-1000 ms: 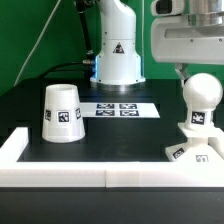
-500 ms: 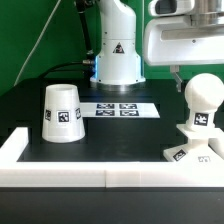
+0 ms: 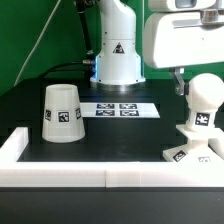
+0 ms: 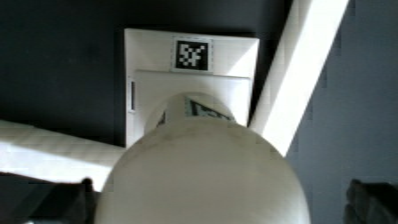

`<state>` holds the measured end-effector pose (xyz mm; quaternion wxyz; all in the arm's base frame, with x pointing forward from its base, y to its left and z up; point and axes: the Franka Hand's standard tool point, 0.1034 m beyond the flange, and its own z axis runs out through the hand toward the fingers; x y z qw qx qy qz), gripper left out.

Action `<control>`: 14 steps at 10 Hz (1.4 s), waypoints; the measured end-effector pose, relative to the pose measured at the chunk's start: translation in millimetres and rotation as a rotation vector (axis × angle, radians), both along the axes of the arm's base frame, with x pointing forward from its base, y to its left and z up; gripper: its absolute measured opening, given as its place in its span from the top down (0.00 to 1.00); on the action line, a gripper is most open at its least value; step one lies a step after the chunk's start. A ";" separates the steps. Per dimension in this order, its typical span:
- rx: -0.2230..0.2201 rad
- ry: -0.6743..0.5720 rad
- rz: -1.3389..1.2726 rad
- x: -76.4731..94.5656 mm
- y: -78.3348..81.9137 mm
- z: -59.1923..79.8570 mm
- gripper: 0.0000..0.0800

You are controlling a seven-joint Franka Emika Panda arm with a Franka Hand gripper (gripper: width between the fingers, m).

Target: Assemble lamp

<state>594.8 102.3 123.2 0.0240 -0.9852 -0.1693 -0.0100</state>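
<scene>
The rounded bulb [image 3: 203, 100] stands upright by its neck on the flat square base [image 3: 190, 151] at the exterior view's right. In the wrist view the bulb [image 4: 196, 170] fills the foreground over the base [image 4: 187, 60]. My gripper [image 3: 198, 76] hangs just above the bulb's head, and one dark finger [image 3: 178, 82] shows beside it. In the wrist view the gripper [image 4: 222, 200] is open: its fingers [image 4: 75, 196] stand wide on either side of the bulb with gaps between. The tapered shade [image 3: 62, 112] stands mouth down at the exterior view's left, far from the gripper.
The marker board [image 3: 120, 108] lies flat behind the middle of the black table. The arm's white pedestal [image 3: 118, 55] stands at the back. A low white wall [image 3: 100, 175] runs along the front and sides; the base lies against it [image 4: 302, 70].
The gripper's white body has shifted slightly toward the exterior view's left and looks larger. The bulb's head has shifted a little to the right. The shade has not moved.
</scene>
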 end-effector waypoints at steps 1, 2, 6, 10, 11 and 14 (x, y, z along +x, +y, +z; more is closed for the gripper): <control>-0.001 -0.004 0.079 0.0 -0.8 -0.2 0.13; -0.002 -0.008 0.158 0.1 -1.5 -0.2 0.13; -0.070 -0.066 0.664 9.5 -2.4 3.8 0.13; -0.101 -0.066 0.952 9.4 -0.4 1.6 0.13; -0.101 -0.061 0.991 8.6 -1.6 -0.8 0.13; -0.106 -0.053 1.064 8.2 -7.6 -4.7 0.13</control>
